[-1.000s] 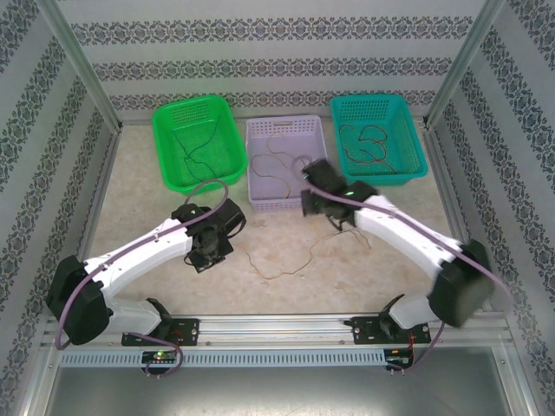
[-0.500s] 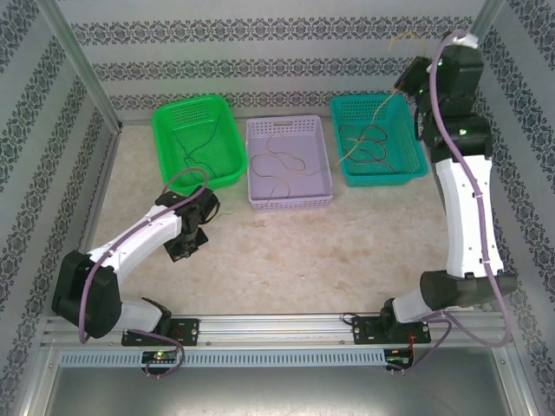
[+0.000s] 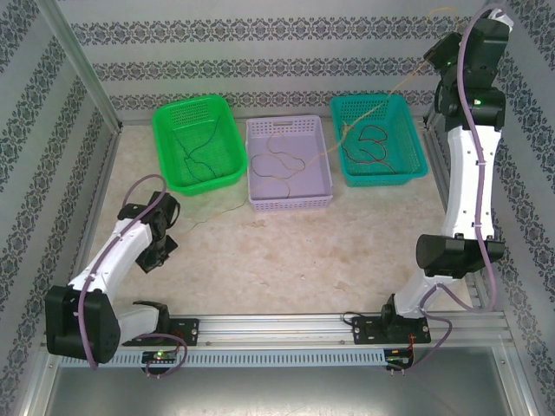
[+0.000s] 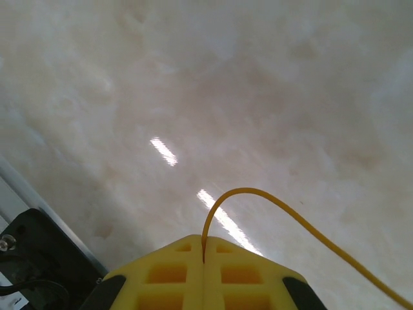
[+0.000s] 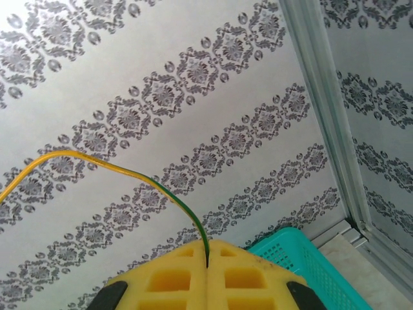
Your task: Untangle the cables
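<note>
One long yellow cable (image 3: pixel 390 93) is stretched in the air between my two grippers, slanting over the purple and teal baskets. My left gripper (image 3: pixel 165 243) is low over the table at the left, shut on the cable's near end (image 4: pixel 213 210), which arcs away to the right. My right gripper (image 3: pixel 436 54) is raised high at the back right corner, shut on the other end (image 5: pixel 174 197), which is yellow turning green at the fingers. Other cables lie apart in baskets: a dark one (image 3: pixel 195 147), a brown one (image 3: pixel 282 160) and a dark red one (image 3: pixel 368 143).
Three baskets stand in a row at the back: green (image 3: pixel 165 147), purple (image 3: pixel 321 186) and teal (image 3: pixel 414 143). Patterned walls and metal posts (image 3: pixel 82 65) close in the sides. The metal rail (image 3: pixel 277 329) with the arm bases runs along the near edge.
The right arm has swung up to the back right corner, lifting the yellow cable. The left arm has pulled back to the left. The cable now stretches between them.
</note>
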Action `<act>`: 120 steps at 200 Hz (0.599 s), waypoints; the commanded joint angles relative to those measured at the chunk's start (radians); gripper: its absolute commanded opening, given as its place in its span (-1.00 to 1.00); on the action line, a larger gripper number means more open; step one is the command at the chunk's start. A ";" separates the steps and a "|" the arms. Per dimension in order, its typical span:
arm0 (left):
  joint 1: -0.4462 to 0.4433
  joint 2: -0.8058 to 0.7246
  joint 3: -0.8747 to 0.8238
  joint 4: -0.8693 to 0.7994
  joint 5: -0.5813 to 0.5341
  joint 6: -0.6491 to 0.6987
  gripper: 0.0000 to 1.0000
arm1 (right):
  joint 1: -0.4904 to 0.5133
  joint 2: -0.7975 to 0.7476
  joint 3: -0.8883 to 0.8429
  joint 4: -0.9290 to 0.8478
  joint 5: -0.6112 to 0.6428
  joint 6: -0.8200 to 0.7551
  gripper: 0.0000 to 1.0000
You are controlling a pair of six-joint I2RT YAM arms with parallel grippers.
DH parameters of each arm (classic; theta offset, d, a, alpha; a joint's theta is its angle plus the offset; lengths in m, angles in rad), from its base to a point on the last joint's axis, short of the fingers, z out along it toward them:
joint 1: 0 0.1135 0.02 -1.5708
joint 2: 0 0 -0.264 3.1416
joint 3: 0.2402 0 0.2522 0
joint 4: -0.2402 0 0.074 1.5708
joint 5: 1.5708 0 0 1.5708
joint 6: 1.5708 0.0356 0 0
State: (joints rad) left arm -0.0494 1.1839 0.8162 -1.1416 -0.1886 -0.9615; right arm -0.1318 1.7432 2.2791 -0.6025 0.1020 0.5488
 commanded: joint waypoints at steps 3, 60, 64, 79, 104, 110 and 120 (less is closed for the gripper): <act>0.138 -0.033 -0.021 -0.008 0.029 0.045 -1.00 | -0.029 0.022 0.063 0.007 -0.020 0.043 -1.00; 0.498 0.063 -0.037 0.107 0.203 -0.085 -1.00 | -0.076 0.044 0.088 -0.010 -0.002 0.051 -1.00; 0.506 0.073 -0.027 0.113 0.198 -0.083 -1.00 | -0.081 0.044 0.088 -0.010 -0.001 0.053 -1.00; 0.546 0.104 0.003 0.130 0.187 -0.082 -1.00 | -0.098 0.045 0.088 -0.011 0.002 0.057 -1.00; 0.617 0.140 0.034 0.151 0.213 -0.082 -1.00 | -0.128 0.047 0.088 -0.010 -0.001 0.062 -1.00; 0.632 0.146 0.042 0.149 0.209 -0.080 -1.00 | -0.135 0.048 0.088 -0.010 -0.004 0.065 -1.00; 0.659 0.153 0.051 0.147 0.203 -0.073 -1.00 | -0.150 0.049 0.088 -0.010 -0.001 0.064 -1.00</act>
State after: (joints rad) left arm 0.5541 1.3239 0.8272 -1.0195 0.0124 -1.0222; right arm -0.2535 1.7779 2.3405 -0.6182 0.0956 0.5999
